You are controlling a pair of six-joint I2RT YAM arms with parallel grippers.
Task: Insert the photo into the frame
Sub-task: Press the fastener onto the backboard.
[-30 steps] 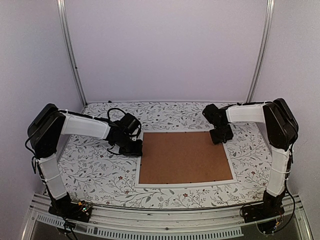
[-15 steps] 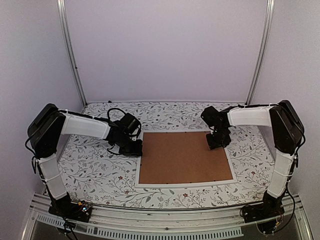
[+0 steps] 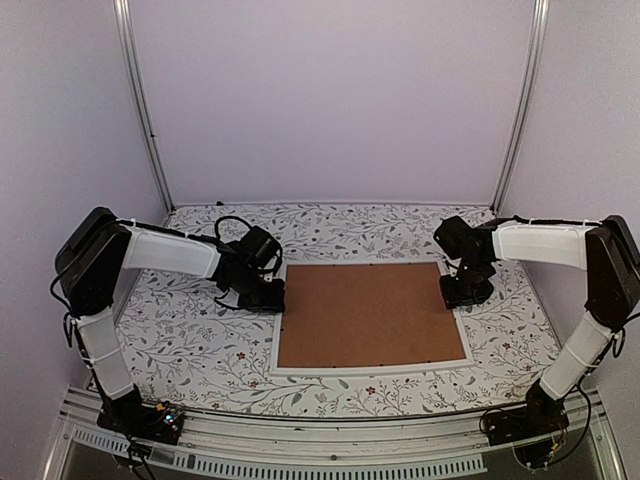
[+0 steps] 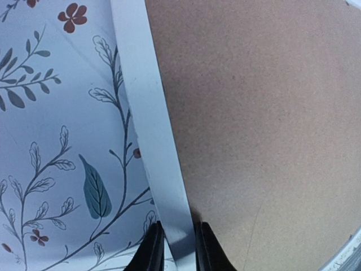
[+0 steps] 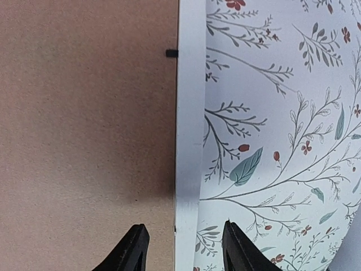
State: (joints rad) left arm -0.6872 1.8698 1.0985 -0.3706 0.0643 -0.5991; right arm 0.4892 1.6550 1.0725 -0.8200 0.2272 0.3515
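Note:
The frame (image 3: 370,367) lies flat, face down, on the patterned table, its narrow white border showing around the brown backing board (image 3: 365,315). The photo is hidden. My left gripper (image 3: 272,298) is shut on the frame's left border; in the left wrist view the fingertips (image 4: 151,251) pinch the white strip (image 4: 149,124) beside the board (image 4: 254,113). My right gripper (image 3: 462,293) is open over the frame's right border (image 5: 190,113), one finger above the board (image 5: 84,113) and one above the table, midpoint (image 5: 183,248).
A small black retaining tab (image 5: 171,53) sits at the board's right edge. The floral tablecloth (image 3: 200,340) surrounds the frame. Metal posts (image 3: 145,110) and white walls close in the back and sides.
My right gripper has moved from the board's far right corner outward and nearer along the frame's right border. The left arm has not moved.

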